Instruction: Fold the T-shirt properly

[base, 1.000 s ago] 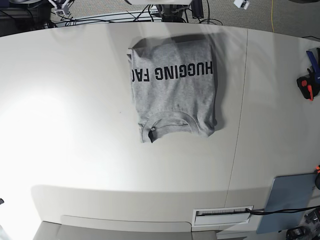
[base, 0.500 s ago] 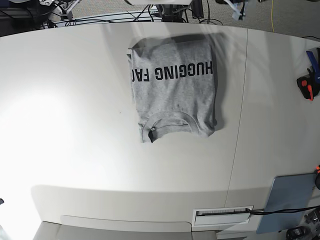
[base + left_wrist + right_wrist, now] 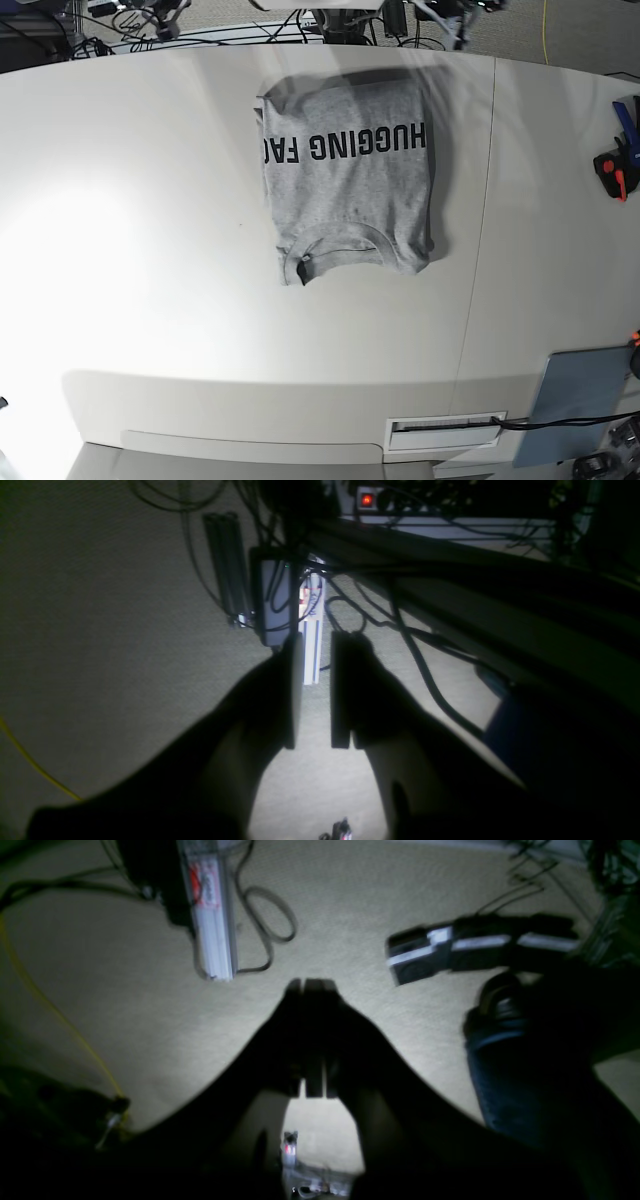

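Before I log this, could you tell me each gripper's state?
Left gripper: open, holding nothing.
Right gripper: shut, holding nothing.

Place: you are looking at a robotics lab or test workspace.
Bench: a wide white bench (image 3: pixel 150 250) fills your base view, its top in two joined panels.
Floor: grey carpet (image 3: pixel 100 630) strewn with black cables (image 3: pixel 420 665).
Gear: a power strip with a lit red switch (image 3: pixel 366 500); red-and-black hand tools (image 3: pixel 612 172) at your bench edge.
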`<action>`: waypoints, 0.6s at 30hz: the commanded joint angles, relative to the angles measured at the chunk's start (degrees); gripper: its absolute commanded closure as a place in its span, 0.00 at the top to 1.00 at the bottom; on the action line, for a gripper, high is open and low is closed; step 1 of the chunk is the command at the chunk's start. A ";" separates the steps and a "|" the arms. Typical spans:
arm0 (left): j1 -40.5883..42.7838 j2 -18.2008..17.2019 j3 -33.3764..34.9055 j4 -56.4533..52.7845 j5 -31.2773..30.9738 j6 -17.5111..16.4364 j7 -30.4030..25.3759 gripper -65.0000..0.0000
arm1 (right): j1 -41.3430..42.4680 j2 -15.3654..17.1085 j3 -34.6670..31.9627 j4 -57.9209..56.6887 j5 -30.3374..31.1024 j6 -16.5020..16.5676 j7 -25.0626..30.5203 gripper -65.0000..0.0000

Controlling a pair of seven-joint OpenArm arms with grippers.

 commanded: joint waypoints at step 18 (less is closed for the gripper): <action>0.35 1.38 -0.13 -0.76 3.82 7.17 -1.33 0.18 | 2.84 0.83 -0.83 -2.25 1.60 0.17 1.57 0.00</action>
